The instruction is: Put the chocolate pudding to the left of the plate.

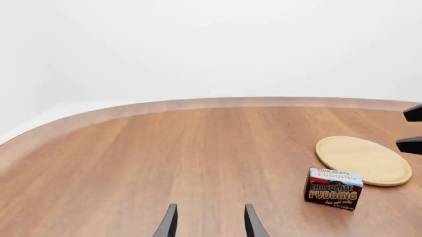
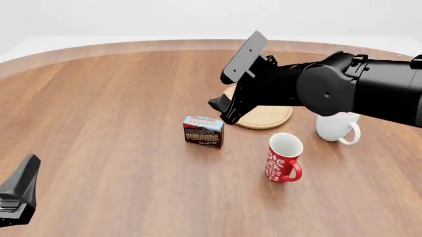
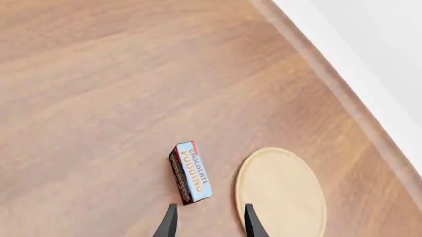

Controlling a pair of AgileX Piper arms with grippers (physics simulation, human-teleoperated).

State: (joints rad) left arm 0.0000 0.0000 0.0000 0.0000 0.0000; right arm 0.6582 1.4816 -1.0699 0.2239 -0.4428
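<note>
The chocolate pudding [image 2: 203,132] is a small dark-brown box with a light-blue top band. It stands upright on the table just left of the plate [image 2: 270,118], a flat tan wooden disc. My right gripper [image 2: 224,111] is open and empty, hovering over the plate's left edge, just above and right of the box. In the right wrist view, the gripper [image 3: 209,224] has the pudding [image 3: 191,172] and the plate [image 3: 280,192] ahead of its fingers. My left gripper [image 1: 211,224] is open and empty, low at the near left. It sees the pudding [image 1: 333,188] and plate [image 1: 362,160] far off.
A red mug with white patterns [image 2: 283,158] stands in front of the plate. A white mug [image 2: 337,127] stands to the plate's right, partly behind the right arm. Part of the left arm [image 2: 19,197] shows at the near left corner. The table's curved far edge [image 2: 132,45] runs behind.
</note>
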